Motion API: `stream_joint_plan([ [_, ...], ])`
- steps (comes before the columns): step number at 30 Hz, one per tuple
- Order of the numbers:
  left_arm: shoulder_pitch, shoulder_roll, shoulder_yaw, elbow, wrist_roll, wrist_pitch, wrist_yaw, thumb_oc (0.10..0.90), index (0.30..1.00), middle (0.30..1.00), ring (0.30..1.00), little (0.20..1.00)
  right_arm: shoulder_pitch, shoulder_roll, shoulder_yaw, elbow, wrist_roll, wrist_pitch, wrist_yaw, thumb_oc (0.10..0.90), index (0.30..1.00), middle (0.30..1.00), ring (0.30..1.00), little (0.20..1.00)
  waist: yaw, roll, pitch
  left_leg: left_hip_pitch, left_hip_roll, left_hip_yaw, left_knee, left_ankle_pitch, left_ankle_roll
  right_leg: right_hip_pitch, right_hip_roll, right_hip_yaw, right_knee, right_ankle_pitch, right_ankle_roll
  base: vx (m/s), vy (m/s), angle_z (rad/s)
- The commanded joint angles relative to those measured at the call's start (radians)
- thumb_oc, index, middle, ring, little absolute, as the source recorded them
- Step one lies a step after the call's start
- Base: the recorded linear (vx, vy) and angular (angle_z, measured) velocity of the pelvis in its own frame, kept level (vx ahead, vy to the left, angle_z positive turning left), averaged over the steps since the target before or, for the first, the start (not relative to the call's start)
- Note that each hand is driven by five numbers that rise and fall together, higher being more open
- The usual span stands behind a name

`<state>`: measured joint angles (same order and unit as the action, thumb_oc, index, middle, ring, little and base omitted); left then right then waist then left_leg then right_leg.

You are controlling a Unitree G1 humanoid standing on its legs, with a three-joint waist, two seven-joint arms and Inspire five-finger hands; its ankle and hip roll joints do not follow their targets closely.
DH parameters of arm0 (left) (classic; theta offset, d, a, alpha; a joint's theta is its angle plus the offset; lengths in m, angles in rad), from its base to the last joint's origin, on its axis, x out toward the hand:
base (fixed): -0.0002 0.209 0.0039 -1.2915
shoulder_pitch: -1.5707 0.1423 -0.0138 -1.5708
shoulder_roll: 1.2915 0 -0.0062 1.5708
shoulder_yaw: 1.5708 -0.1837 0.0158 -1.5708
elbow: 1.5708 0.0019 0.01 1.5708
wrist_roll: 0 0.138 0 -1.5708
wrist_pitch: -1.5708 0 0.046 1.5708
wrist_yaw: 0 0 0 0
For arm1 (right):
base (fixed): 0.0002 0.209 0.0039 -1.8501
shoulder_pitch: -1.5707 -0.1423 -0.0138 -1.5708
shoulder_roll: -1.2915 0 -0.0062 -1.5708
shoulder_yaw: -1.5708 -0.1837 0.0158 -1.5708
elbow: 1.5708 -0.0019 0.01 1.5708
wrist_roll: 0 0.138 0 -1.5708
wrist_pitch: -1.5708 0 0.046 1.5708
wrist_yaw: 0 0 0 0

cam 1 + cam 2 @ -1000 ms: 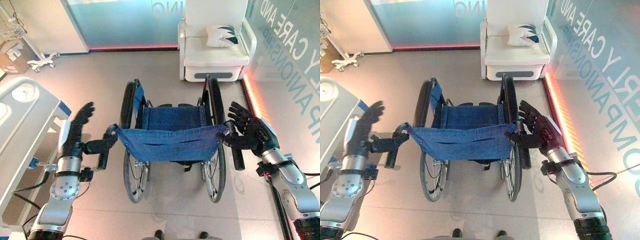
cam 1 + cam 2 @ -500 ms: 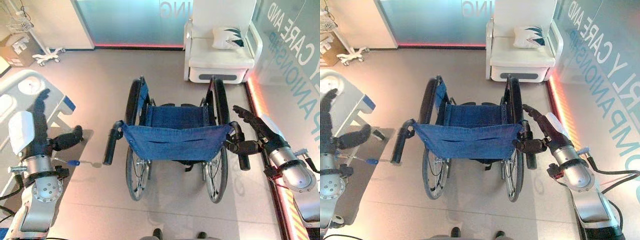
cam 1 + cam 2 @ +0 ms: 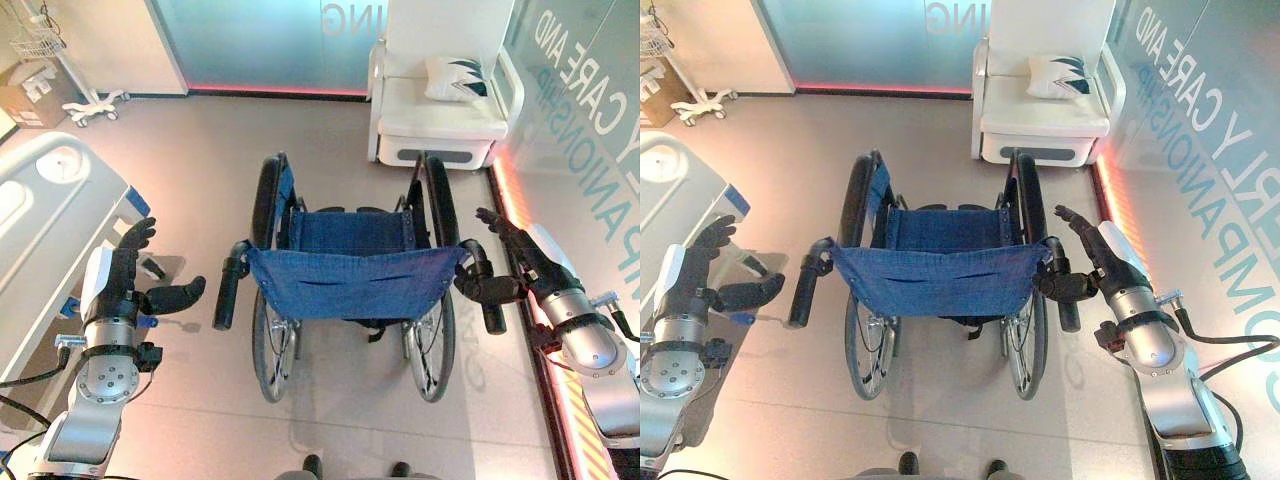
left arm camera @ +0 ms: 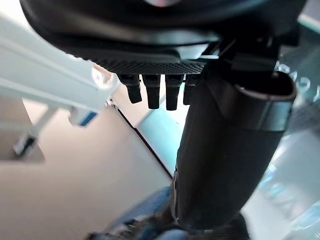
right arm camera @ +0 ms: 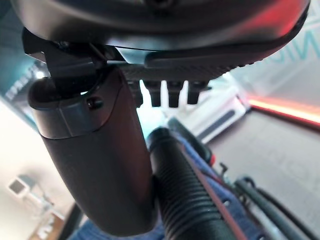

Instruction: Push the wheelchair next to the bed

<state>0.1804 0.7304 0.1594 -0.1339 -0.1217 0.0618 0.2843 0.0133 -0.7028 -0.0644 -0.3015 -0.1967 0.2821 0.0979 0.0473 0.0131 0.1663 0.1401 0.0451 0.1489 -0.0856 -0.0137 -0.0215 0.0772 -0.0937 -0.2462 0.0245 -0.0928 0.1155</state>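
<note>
Wheelchair (image 3: 345,300) stands on the smooth floor (image 3: 200,160) in front of the robot, its blue sling back nearest, with the bed (image 3: 40,220) off to the left and a white armchair (image 3: 435,110) beyond. It should roll easily on its big wheels yet carry real weight, and the fabric back is soft, so the ribbed push handles are the places to grip. The right hand (image 3: 520,265) has straight, spread fingers, its thumb lying against the right push handle (image 5: 187,200). The left hand (image 3: 125,280) hangs spread wide, apart from the left push handle (image 3: 227,295).
</note>
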Motion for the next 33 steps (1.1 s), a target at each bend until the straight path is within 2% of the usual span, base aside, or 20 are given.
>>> stream_joint_plan([
  [1, -0.095, 0.04, 0.117, -0.082, -0.075, -0.175, 0.092, 0.8, 0.9, 0.9, 0.9, 0.9, 0.004, -0.089, -0.048, 0.13, -0.188, 0.132, -0.037, 0.8, 0.9, 0.9, 0.9, 0.9, -0.03, -0.021, -0.012, -0.034, -0.082, 0.013, 0.031, -0.024, 0.043, -0.023, 0.024, -0.003, 0.019, 0.055, 0.014, 0.0, 0.0, 0.0],
  [2, -0.105, 0.029, 0.113, -0.086, -0.117, -0.202, 0.093, 0.8, 0.9, 0.9, 0.9, 0.9, -0.004, -0.088, -0.035, 0.14, -0.194, 0.143, -0.027, 0.8, 0.9, 0.9, 0.9, 0.9, -0.029, -0.021, -0.011, -0.035, -0.082, 0.012, 0.032, -0.024, 0.043, -0.024, 0.024, -0.004, 0.022, 0.054, 0.013, 0.0, 0.0, 0.0],
  [6, -0.12, 0.005, 0.1, -0.098, -0.16, -0.244, 0.108, 0.8, 0.9, 0.9, 0.9, 0.9, -0.019, -0.084, -0.012, 0.157, -0.197, 0.159, -0.019, 0.8, 0.9, 0.9, 0.9, 0.9, -0.027, -0.023, -0.009, -0.036, -0.082, 0.011, 0.033, -0.024, 0.044, -0.027, 0.023, -0.004, 0.027, 0.052, 0.012, 0.0, -0.004, -0.03],
  [7, -0.13, -0.021, 0.088, -0.105, -0.216, -0.282, 0.095, 0.8, 0.9, 0.9, 0.9, 0.9, -0.028, -0.075, 0.009, 0.164, -0.202, 0.168, -0.013, 0.8, 0.9, 0.9, 0.9, 0.9, -0.025, -0.024, -0.009, -0.037, -0.082, 0.01, 0.034, -0.025, 0.044, -0.029, 0.023, -0.004, 0.031, 0.05, 0.01, 0.0, 0.0, 0.0],
  [9, -0.135, -0.032, 0.078, -0.11, -0.247, -0.279, 0.057, 0.8, 0.9, 0.9, 0.9, 0.9, -0.033, -0.071, 0.019, 0.164, -0.204, 0.174, -0.011, 0.8, 0.9, 0.9, 0.9, 0.9, -0.025, -0.024, -0.008, -0.037, -0.081, 0.011, 0.035, -0.025, 0.043, -0.031, 0.023, -0.004, 0.034, 0.049, 0.011, 0.0, 0.0, 0.0],
  [12, -0.141, -0.05, 0.044, -0.119, -0.308, -0.239, -0.063, 0.8, 0.9, 0.9, 0.9, 0.9, -0.043, -0.065, 0.037, 0.157, -0.198, 0.184, -0.021, 0.8, 0.9, 0.9, 0.9, 0.9, -0.024, -0.022, -0.007, -0.037, -0.079, 0.013, 0.04, -0.027, 0.043, -0.032, 0.022, -0.004, 0.038, 0.048, 0.011, 0.0, -0.004, -0.04],
  [16, -0.141, -0.03, -0.002, -0.125, -0.272, -0.161, -0.183, 0.8, 0.9, 0.9, 0.9, 0.9, -0.055, -0.075, 0.04, 0.147, -0.177, 0.18, -0.037, 0.8, 0.9, 0.9, 0.9, 0.9, -0.025, -0.015, -0.001, -0.04, -0.078, 0.018, 0.045, -0.029, 0.044, -0.037, 0.023, 0.0, 0.043, 0.049, 0.013, 0.0, 0.001, -0.02],
  [18, -0.14, -0.022, -0.01, -0.125, -0.263, -0.142, -0.206, 0.8, 0.9, 0.9, 0.9, 0.9, -0.057, -0.078, 0.042, 0.147, -0.171, 0.179, -0.044, 0.8, 0.9, 0.9, 0.9, 0.9, -0.025, -0.014, 0.0, -0.04, -0.079, 0.019, 0.046, -0.029, 0.045, -0.038, 0.024, 0.0, 0.045, 0.049, 0.013, -0.01, 0.003, -0.03],
  [22, -0.139, 0.03, -0.048, -0.103, -0.185, -0.064, -0.266, 0.8, 0.9, 0.9, 0.9, 0.9, -0.062, -0.098, 0.048, 0.152, -0.142, 0.165, -0.062, 0.8, 0.9, 0.9, 0.9, 0.9, -0.026, -0.008, 0.001, -0.04, -0.077, 0.025, 0.049, -0.029, 0.048, -0.038, 0.024, 0.0, 0.045, 0.051, 0.016, 0.0, 0.0, -0.01],
  [27, -0.14, 0.073, -0.071, -0.056, -0.025, -0.012, -0.205, 0.8, 0.9, 0.9, 0.9, 0.9, -0.075, -0.108, 0.061, 0.168, -0.113, 0.157, -0.078, 0.8, 0.9, 0.9, 0.9, 0.9, -0.024, -0.005, 0.0, -0.04, -0.077, 0.027, 0.049, -0.029, 0.049, -0.036, 0.026, 0.001, 0.04, 0.053, 0.016, 0.0, 0.0, 0.0],
  [32, -0.144, 0.081, -0.086, -0.024, 0.063, 0.029, -0.17, 0.8, 0.9, 0.9, 0.9, 0.9, -0.082, -0.109, 0.071, 0.182, -0.099, 0.154, -0.095, 0.8, 0.9, 0.9, 0.9, 0.9, -0.022, -0.008, 0.001, -0.043, -0.077, 0.026, 0.056, -0.03, 0.047, -0.032, 0.028, 0.001, 0.037, 0.052, 0.013, 0.0, 0.0, 0.0],
  [33, -0.144, 0.084, -0.092, -0.014, 0.12, 0.059, -0.145, 0.8, 0.9, 0.9, 0.9, 0.9, -0.081, -0.104, 0.073, 0.186, -0.098, 0.149, -0.104, 0.8, 0.9, 0.9, 0.9, 0.9, -0.023, -0.009, 0.0, -0.043, -0.077, 0.025, 0.057, -0.031, 0.047, -0.031, 0.029, 0.001, 0.036, 0.051, 0.013, 0.0, 0.0, 0.0],
])
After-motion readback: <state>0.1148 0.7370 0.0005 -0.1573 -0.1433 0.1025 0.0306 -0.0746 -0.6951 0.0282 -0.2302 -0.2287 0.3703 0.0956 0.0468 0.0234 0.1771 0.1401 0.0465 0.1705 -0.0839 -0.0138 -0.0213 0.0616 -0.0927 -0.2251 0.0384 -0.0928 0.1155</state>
